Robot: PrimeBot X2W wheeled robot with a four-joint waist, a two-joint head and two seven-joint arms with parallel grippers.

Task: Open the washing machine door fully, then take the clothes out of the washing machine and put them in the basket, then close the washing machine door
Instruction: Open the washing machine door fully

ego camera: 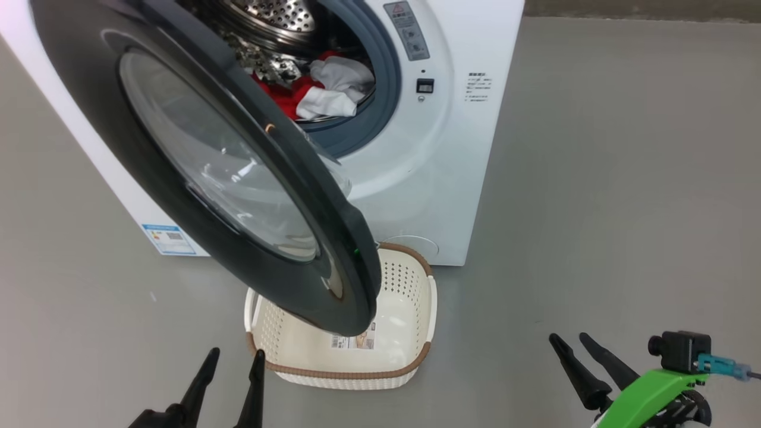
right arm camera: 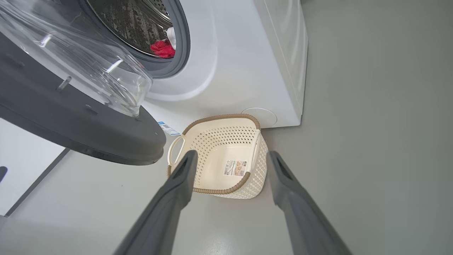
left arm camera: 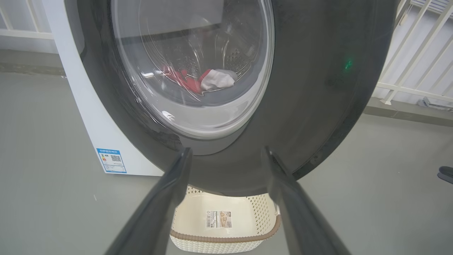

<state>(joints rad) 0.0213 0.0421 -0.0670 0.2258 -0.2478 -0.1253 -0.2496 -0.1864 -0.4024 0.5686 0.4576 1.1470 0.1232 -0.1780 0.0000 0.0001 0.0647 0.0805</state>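
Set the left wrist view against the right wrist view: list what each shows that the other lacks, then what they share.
Left wrist view: the open left gripper, the outer face of the washing machine door, the clothes seen through its glass, a white railing. Right wrist view: the open right gripper, the door's bulging inner bowl, the grey gasket, a round cover low on the washing machine. Shared: door, red clothes, the basket, blue sticker, grey floor.

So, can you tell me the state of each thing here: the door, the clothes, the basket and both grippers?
washing machine door, partly open, not swung fully back.
clothes, inside the drum, not taken out yet.
basket, upright on the floor, empty.
left gripper, open, holding nothing.
right gripper, open, holding nothing.
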